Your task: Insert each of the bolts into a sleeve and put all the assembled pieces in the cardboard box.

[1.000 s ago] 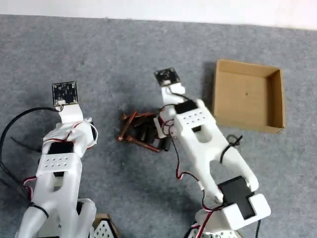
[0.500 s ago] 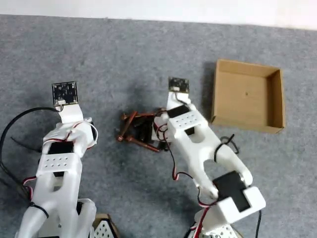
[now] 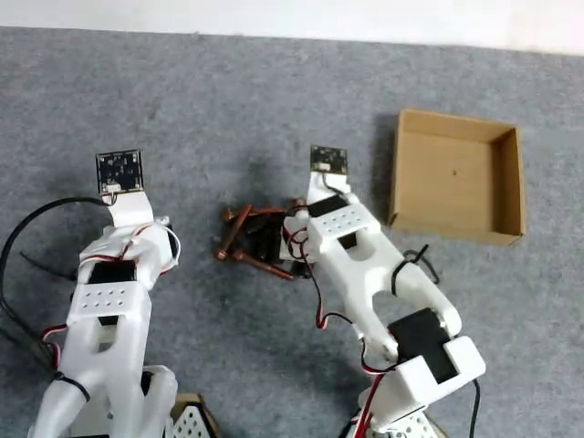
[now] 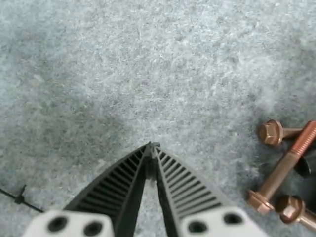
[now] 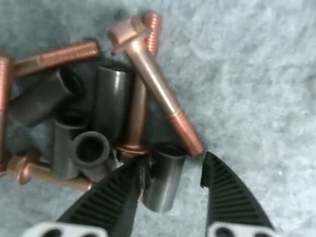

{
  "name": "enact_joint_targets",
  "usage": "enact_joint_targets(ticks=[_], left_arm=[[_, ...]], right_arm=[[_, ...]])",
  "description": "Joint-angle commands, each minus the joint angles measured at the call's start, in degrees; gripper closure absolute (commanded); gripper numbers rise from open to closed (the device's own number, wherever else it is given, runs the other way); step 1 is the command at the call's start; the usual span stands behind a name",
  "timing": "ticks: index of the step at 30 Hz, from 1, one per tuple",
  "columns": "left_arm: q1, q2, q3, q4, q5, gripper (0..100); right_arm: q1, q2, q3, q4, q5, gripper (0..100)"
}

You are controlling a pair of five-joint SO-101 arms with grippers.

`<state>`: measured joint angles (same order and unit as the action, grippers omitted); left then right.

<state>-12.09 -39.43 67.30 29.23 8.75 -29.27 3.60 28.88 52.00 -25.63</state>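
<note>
One sleeve point(image 5: 164, 185) lies at the edge of the piled bolts point(image 5: 148, 64) on the table point(image 3: 228, 91), apart from the box point(image 3: 453, 233). It is straddled by the right gripper point(image 5: 174, 170), fingers spread. Closure is best made squarely, clear of the adjoining bolt tip. The left gripper point(image 4: 151, 148) is held with fingers pressed together. The straddle is read from the right wrist view; in the high view it is covered by the arm point(image 3: 365, 265).

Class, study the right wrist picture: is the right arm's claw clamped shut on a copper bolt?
No, the right claw stands open, with a dark sleeve lying between its fingers.
</note>
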Motion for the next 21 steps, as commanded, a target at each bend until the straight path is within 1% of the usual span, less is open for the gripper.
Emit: enact_joint_targets(ticks=[1, 5, 12, 21], left_arm=[[-0.48, -1.1, -0.13, -0.88, 0.53, 99], [-0.48, -1.1, -0.13, -0.88, 0.53, 99], [-0.48, -1.1, -0.13, -0.88, 0.53, 99], [-0.48, -1.1, -0.13, -0.88, 0.44, 99]], right_arm=[[-1.8, -1.89, -0.22, -1.01, -0.7, 83.3], [-3.65, -1.89, -0.13, -1.1, -0.7, 83.4], [-3.82, -1.54, 0.04, -3.38, -0.7, 83.6], [-3.74, 5.85, -0.48, -3.12, -0.7, 83.6]])
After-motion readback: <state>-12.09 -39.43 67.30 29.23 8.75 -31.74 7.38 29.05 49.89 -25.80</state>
